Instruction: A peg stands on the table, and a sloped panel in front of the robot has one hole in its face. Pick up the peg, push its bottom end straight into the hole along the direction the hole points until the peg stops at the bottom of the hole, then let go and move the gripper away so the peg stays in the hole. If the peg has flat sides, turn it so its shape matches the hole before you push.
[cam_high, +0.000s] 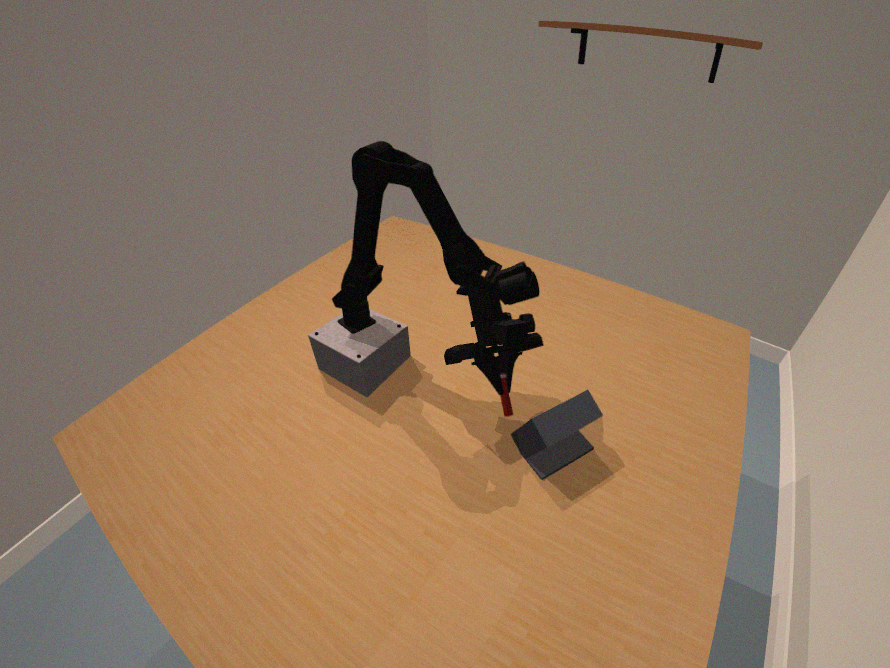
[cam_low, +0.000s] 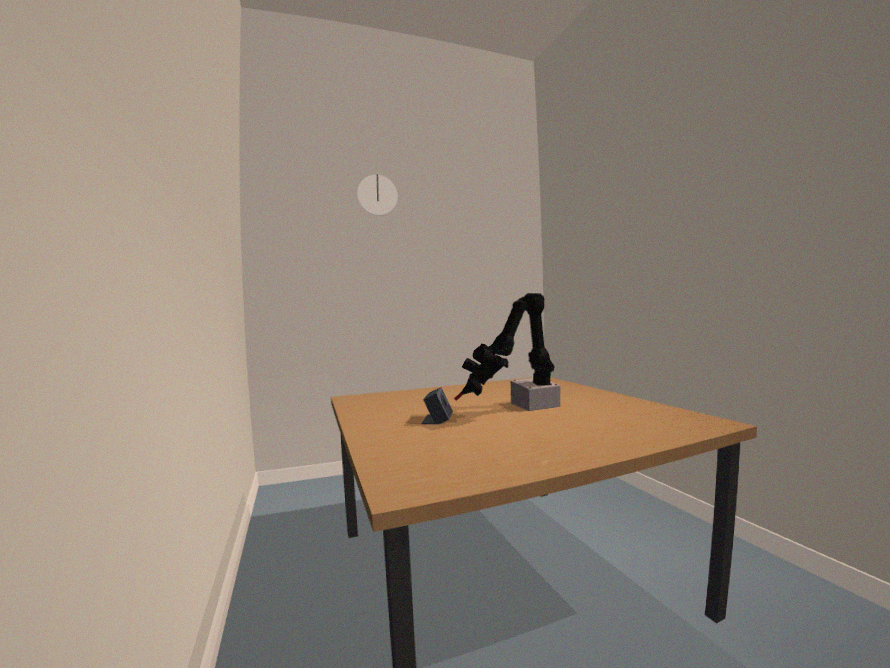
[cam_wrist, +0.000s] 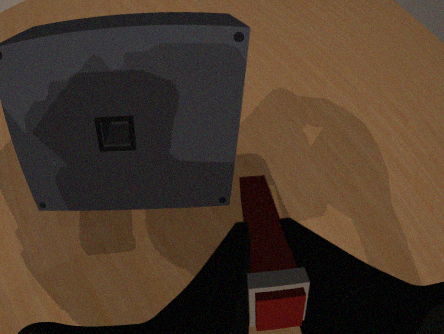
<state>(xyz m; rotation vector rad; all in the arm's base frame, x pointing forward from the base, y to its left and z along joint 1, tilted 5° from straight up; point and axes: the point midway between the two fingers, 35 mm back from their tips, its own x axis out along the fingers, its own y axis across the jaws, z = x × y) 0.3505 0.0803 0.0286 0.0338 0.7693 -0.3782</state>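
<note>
Wrist view: gripper (cam_high: 505, 391) (cam_low: 470, 391) (cam_wrist: 262, 231) pinching red peg (cam_high: 506, 404) (cam_low: 458, 396) (cam_wrist: 262, 220), tip right of the panel's (cam_high: 564, 419) (cam_low: 437, 405) (cam_wrist: 205, 110) square hole (cam_wrist: 116, 133). Pushing before lining up would jam on the panel face; residual twist could catch corners.

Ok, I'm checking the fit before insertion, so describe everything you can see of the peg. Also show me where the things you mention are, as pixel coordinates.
The peg (cam_high: 507, 405) (cam_low: 458, 396) (cam_wrist: 262, 225) is a slim, straight, flat-sided red bar with a pale grey band near its bright red top end. Its material is unclear. Gripped by the gripper (cam_high: 506, 391) (cam_low: 468, 392) (cam_wrist: 267, 245), it slants above the table, its bottom end free, outside the panel's square hole (cam_wrist: 116, 133).
</note>
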